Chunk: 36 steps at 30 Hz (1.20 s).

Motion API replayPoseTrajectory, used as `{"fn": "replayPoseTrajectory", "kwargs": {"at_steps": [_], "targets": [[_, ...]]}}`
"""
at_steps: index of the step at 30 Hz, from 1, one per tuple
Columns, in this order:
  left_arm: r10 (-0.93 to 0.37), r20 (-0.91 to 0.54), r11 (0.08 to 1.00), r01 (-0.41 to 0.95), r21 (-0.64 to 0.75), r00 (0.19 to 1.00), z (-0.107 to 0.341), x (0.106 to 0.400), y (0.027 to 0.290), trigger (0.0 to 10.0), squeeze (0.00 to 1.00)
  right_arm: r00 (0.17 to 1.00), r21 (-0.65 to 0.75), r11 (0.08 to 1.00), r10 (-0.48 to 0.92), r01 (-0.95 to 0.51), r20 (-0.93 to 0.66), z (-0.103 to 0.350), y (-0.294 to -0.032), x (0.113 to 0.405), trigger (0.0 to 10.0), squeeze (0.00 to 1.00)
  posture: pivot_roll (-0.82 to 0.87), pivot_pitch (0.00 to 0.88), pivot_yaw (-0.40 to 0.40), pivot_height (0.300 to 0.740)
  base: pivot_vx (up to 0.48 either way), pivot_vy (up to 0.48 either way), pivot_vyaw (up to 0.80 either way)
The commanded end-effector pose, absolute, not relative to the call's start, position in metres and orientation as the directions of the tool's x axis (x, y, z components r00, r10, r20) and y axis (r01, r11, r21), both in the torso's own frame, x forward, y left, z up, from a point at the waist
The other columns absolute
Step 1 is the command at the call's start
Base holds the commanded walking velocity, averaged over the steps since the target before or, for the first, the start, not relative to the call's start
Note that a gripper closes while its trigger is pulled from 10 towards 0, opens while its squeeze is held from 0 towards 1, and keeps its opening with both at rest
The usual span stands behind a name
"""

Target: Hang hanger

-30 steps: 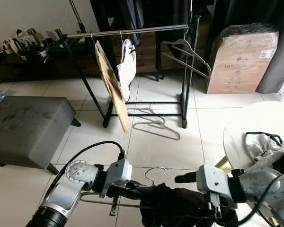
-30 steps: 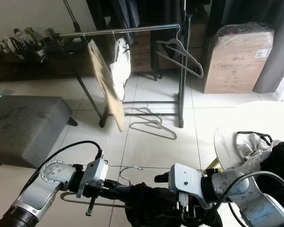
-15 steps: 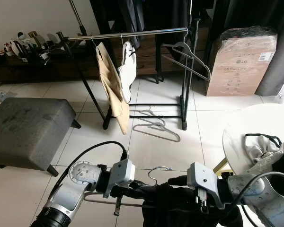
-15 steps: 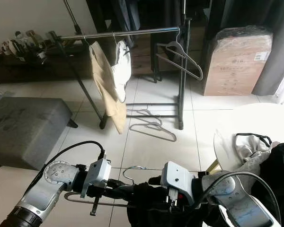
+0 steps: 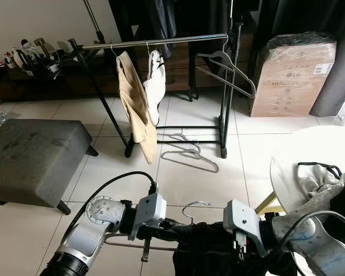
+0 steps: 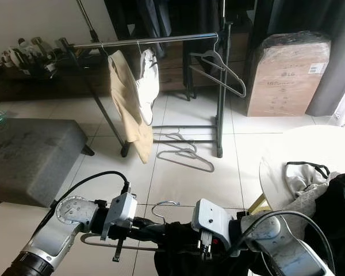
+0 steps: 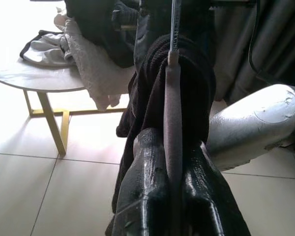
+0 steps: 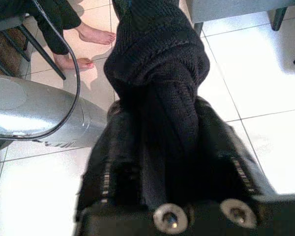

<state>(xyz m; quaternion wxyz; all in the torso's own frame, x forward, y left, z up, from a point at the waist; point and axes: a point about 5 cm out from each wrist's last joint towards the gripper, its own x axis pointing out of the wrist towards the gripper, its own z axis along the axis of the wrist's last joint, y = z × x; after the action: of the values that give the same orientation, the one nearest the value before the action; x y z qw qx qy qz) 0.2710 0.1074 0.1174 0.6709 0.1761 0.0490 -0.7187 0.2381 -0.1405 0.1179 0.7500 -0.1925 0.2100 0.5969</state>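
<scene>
A wire hanger with a silver hook [image 5: 194,207] is held low in front of me, over the tiled floor. My left gripper [image 7: 171,147] is shut on its thin grey bar [image 7: 173,113]. A black knit garment [image 5: 213,253] is draped over that bar. My right gripper [image 8: 162,128] is shut on a bunched fold of this garment [image 8: 157,54], close beside the left gripper. The clothes rail [image 5: 161,40] stands a few steps ahead and carries a tan garment [image 5: 135,103], a white garment [image 5: 154,83] and an empty grey hanger [image 5: 227,66].
Spare hangers [image 5: 187,152] lie on the floor under the rail. A grey ottoman [image 5: 31,155] stands on the left, a cardboard box [image 5: 293,75] at the back right. A round white table [image 5: 316,144] with clothes [image 5: 316,175] is on the right. A person's bare feet [image 8: 86,46] are nearby.
My right gripper has slid left along the black garment, closer to the left gripper. The left gripper keeps its hold on the hanger. The tan garment on the rail has swung round.
</scene>
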Motion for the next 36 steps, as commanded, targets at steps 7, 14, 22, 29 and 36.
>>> {"fn": "replayPoseTrajectory", "kwargs": {"at_steps": [7, 14, 22, 29, 36], "targets": [[-0.950, -0.310, -0.097, 0.975, 0.199, -0.031, 0.121, 0.273, 0.104, 0.0, 0.00, 0.169, -0.003, 0.203, 0.803, -0.979, -0.571, 0.107, -0.136, 0.234, 10.0, 0.00, -0.20, 0.161, 0.111, 0.740, 0.000, 0.000, 0.00], [-0.952, -0.304, -0.093, 0.974, 0.207, -0.026, 0.122, 0.273, 0.103, 0.0, 0.00, 0.166, 0.010, 0.205, 0.816, -0.979, -0.554, 0.108, -0.134, 0.235, 0.0, 0.00, -0.20, 0.160, 0.111, 0.740, 0.000, 0.000, 0.00], [-0.954, -0.298, -0.093, 0.972, 0.215, -0.026, 0.125, 0.274, 0.101, 0.0, 0.00, 0.147, 0.029, 0.194, 0.825, -0.981, -0.546, 0.106, -0.131, 0.231, 0.0, 0.00, -0.20, 0.153, 0.111, 0.740, 0.000, 0.000, 0.00], [-0.951, -0.309, -0.081, 0.975, 0.209, -0.013, 0.127, 0.277, 0.101, 3.1, 0.00, 0.184, 0.017, 0.226, 0.832, -0.974, -0.523, 0.108, -0.130, 0.238, 0.0, 0.00, -0.19, 0.131, 0.112, 0.740, 0.000, 0.000, 0.00], [-0.949, -0.316, -0.083, 0.978, 0.191, -0.019, 0.130, 0.277, 0.103, 10.0, 0.00, 0.209, 0.009, 0.247, 0.838, -0.969, -0.505, 0.110, -0.129, 0.243, 0.0, 0.00, -0.19, 0.113, 0.112, 0.740, 0.000, 0.000, 0.00]]}}
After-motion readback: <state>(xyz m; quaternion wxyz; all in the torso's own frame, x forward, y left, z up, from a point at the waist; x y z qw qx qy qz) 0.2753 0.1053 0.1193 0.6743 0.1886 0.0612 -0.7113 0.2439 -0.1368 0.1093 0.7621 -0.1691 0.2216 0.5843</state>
